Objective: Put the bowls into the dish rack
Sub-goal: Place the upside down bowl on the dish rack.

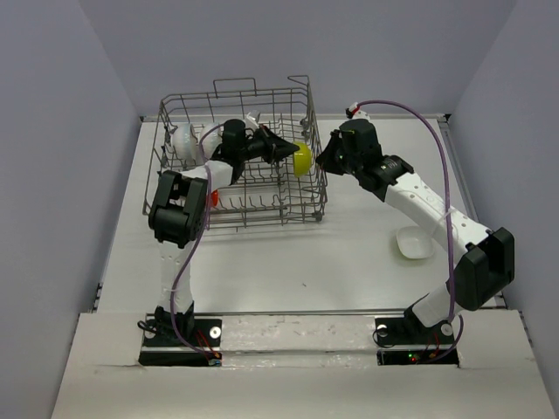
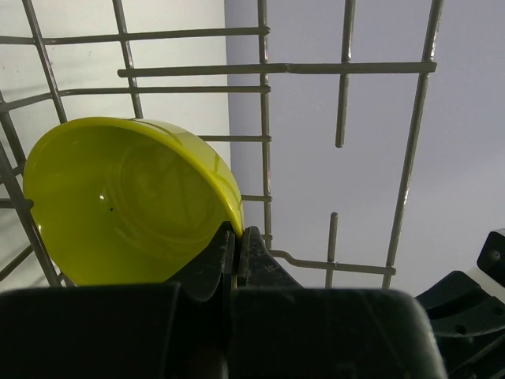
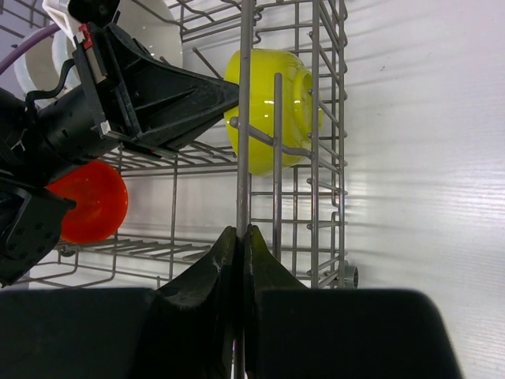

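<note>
Finding: my left tool (image 2: 235, 237) is clamped on the rim of the yellow bowl (image 2: 118, 205), one finger inside the rim and one outside. The bowl is inside the rack (image 2: 347, 68), hard up by the rack's right-hand wall, and stands on edge. Its hollow faces back along my left arm and its base faces the wall wires. From the tool tip, the body of the bowl lies to the right and toward me.

My right tool (image 3: 241, 230) is together on an upright wire of that same wall from outside, just across the wires from the bowl. I judge that it is steadying the rack.

Judgement: the release depends on the bowl staying on edge between the tines. I cannot see from here whether its lower rim is seated.

Also noted: a red bowl (image 3: 95, 197) lies lower in the rack. A white bowl (image 1: 414, 243) is out on the bench (image 1: 349, 262), beside my right arm and well apart from my left.
</note>
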Action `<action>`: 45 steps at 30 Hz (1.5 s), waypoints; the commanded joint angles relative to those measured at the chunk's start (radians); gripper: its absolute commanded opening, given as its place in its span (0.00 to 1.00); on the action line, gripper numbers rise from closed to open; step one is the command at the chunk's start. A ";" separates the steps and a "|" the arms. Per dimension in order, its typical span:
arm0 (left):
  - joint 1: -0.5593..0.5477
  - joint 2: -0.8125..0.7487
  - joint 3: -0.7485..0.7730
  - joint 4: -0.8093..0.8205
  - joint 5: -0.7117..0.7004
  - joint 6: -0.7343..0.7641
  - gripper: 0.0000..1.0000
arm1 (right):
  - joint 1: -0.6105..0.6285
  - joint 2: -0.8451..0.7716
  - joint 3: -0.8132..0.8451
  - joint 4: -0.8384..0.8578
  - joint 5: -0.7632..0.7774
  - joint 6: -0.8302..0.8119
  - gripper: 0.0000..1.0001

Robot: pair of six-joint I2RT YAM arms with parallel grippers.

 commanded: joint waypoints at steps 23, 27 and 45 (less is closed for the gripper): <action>0.089 -0.150 0.090 -0.414 -0.039 0.300 0.00 | 0.003 0.053 -0.033 0.004 -0.021 -0.061 0.01; 0.103 -0.123 0.190 -0.604 -0.080 0.424 0.00 | 0.003 0.059 -0.030 0.009 -0.025 -0.058 0.01; 0.135 -0.078 0.339 -0.924 -0.273 0.661 0.00 | -0.006 0.056 -0.056 0.009 0.009 -0.033 0.01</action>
